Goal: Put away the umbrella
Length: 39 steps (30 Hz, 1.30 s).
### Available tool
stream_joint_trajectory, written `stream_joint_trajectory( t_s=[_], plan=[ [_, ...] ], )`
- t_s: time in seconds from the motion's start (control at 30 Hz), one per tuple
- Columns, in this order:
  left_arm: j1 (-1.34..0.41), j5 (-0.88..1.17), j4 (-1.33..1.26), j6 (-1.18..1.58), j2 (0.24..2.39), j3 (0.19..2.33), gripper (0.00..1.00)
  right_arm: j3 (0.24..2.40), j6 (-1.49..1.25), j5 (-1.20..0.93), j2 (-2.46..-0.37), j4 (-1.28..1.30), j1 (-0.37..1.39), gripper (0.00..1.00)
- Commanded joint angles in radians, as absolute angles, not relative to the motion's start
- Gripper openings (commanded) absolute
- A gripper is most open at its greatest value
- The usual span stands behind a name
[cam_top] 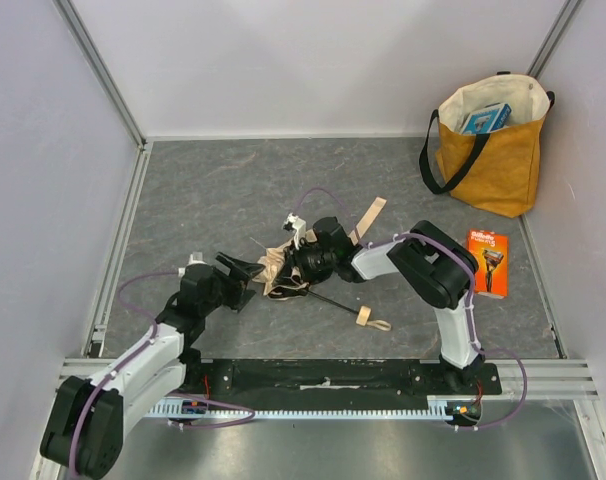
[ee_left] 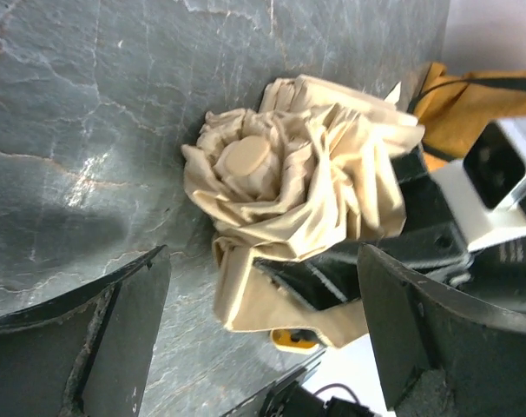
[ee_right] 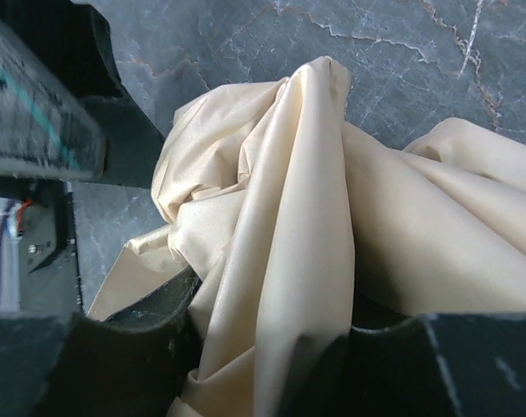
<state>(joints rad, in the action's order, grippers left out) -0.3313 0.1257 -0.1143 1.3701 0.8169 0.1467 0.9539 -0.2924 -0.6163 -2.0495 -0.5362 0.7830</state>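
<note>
The umbrella (cam_top: 276, 265) lies mid-table as a bunch of pale beige fabric. Its thin black shaft runs right to a small wooden knob (cam_top: 363, 315) with a cord loop. My right gripper (cam_top: 301, 262) is on the fabric from the right. In the right wrist view, folds of the umbrella (ee_right: 289, 217) fill the gap between the fingers (ee_right: 115, 356), which are shut on it. My left gripper (cam_top: 239, 270) stands open just left of the bundle. In the left wrist view the round tip cap (ee_left: 246, 159) faces it, and a fabric flap (ee_left: 246, 300) hangs between the wide fingers (ee_left: 115, 339) untouched.
A mustard-yellow tote bag (cam_top: 493, 150) with black straps stands at the back right with a blue box inside. An orange razor package (cam_top: 487, 262) lies in front of it. A loose beige strap (cam_top: 369, 218) lies behind the right gripper. Walls enclose three sides.
</note>
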Motion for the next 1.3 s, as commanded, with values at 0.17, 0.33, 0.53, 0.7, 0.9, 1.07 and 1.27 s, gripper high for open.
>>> stream_joint_trajectory(
  t_s=[0.17,0.33,0.53,0.7,0.9,1.07,1.27],
  plan=[
    [-0.327,0.242,-0.375,1.324,0.988,0.077,0.94,0.965,-0.454,-0.797,-2.284,-0.199,0.696,0.0],
    [-0.33,0.242,-0.609,1.35,1.187,0.095,0.94,0.979,-0.512,-0.856,-2.321,-0.242,0.684,0.0],
    [-0.383,0.19,-0.799,1.433,1.394,0.081,0.95,0.994,-0.577,-0.894,-2.333,-0.304,0.683,0.0],
    [-0.465,0.059,-0.825,1.482,1.503,0.08,0.93,1.002,-0.632,-0.933,-2.35,-0.359,0.683,0.0],
    [-0.52,-0.12,-0.795,1.502,1.537,0.049,0.91,0.997,-0.704,-0.999,-2.344,-0.428,0.68,0.0],
    [-0.532,-0.207,-0.695,1.508,1.522,0.049,0.9,1.002,-0.729,-1.045,-2.316,-0.449,0.676,0.0],
    [-0.529,-0.261,-0.661,1.513,1.529,0.077,0.83,0.993,-0.748,-1.069,-2.31,-0.492,0.676,0.0]
  ],
)
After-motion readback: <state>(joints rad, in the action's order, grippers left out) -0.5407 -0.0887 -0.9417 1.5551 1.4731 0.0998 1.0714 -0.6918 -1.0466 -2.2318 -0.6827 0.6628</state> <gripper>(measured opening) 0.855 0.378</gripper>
